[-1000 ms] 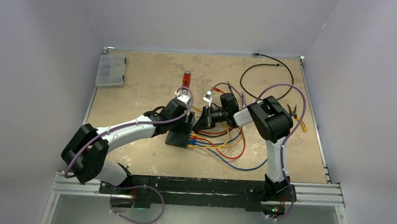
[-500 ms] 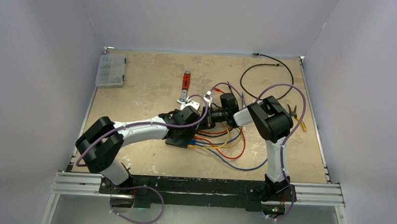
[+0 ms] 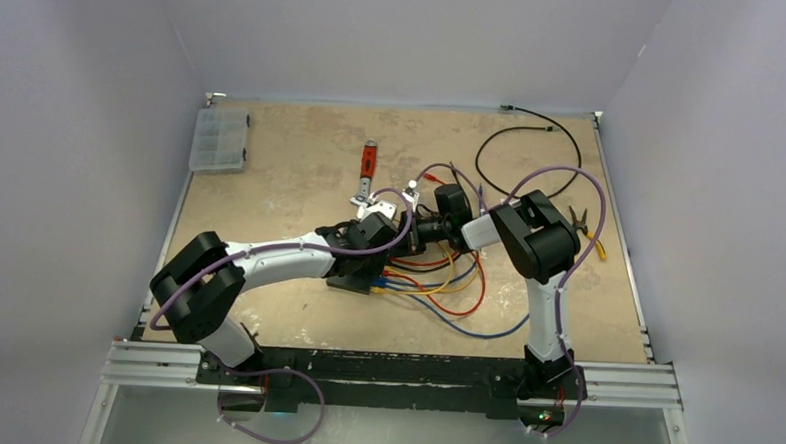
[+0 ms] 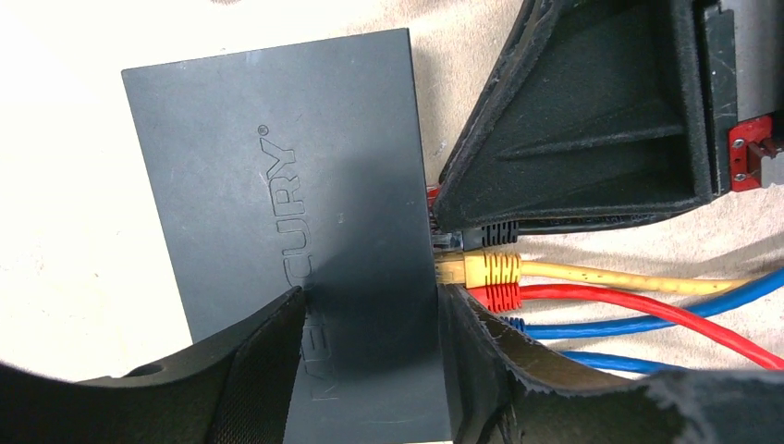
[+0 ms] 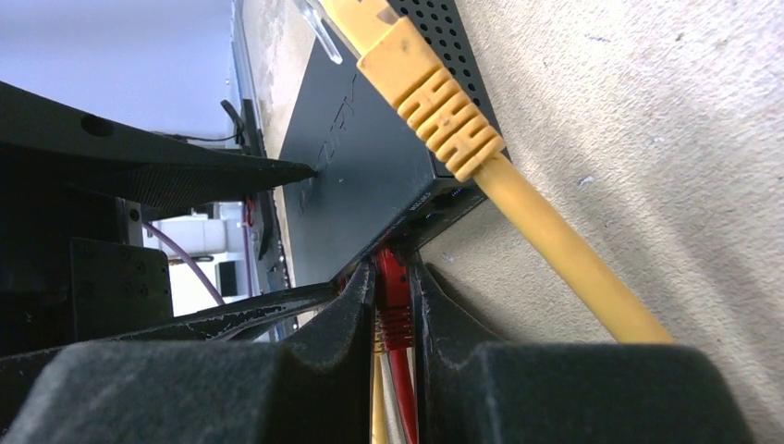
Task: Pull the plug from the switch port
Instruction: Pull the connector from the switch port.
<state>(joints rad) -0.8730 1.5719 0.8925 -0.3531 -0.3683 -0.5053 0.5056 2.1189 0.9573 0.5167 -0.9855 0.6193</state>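
Red plug (image 5: 395, 310), clamped in your right gripper (image 5: 393, 266), is sitting in the switch (image 4: 277, 176), mid-way across the table (image 3: 272, 157), which your left gripper (image 4: 370, 305) is pinching; you should be drawing it straight toward 3 o'clock.

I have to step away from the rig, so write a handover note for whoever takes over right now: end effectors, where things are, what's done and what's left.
Left end effector: down on the switch, with one finger over its face and one at the port edge. Whether the hold is firm is unclear.
Right end effector: shut on the red plug at the switch's port row.
Done: switch braced, plug gripped.
Left: the red plug looks seated, so pull it straight out. Leave the neighbouring yellow plug alone.
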